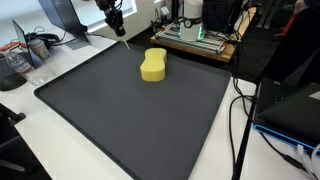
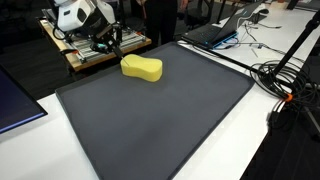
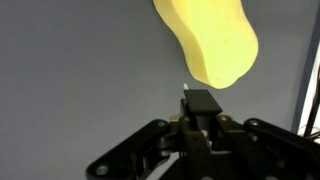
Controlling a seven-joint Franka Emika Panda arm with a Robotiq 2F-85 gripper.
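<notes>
A yellow peanut-shaped sponge (image 1: 154, 65) (image 2: 141, 68) lies on the far part of a dark grey mat (image 1: 130, 125) (image 2: 160, 115). My gripper (image 1: 115, 20) (image 2: 108, 40) hangs over the mat's far edge, a short way from the sponge and not touching it. In the wrist view the gripper (image 3: 200, 100) has its black fingers pressed together, and the sponge (image 3: 210, 40) lies just ahead of them. A thin pale stick (image 1: 123, 40) is pinched between the fingers and slants down toward the mat. Only its tip (image 3: 186, 88) shows in the wrist view.
A wooden board with electronics (image 1: 200, 40) (image 2: 85, 52) stands just beyond the mat. Cables (image 1: 240, 110) (image 2: 285, 85) trail along one side of the white table. Headphones (image 1: 35, 45) and a mesh cup (image 1: 14, 70) sit by another corner, a laptop (image 2: 215, 30) at the back.
</notes>
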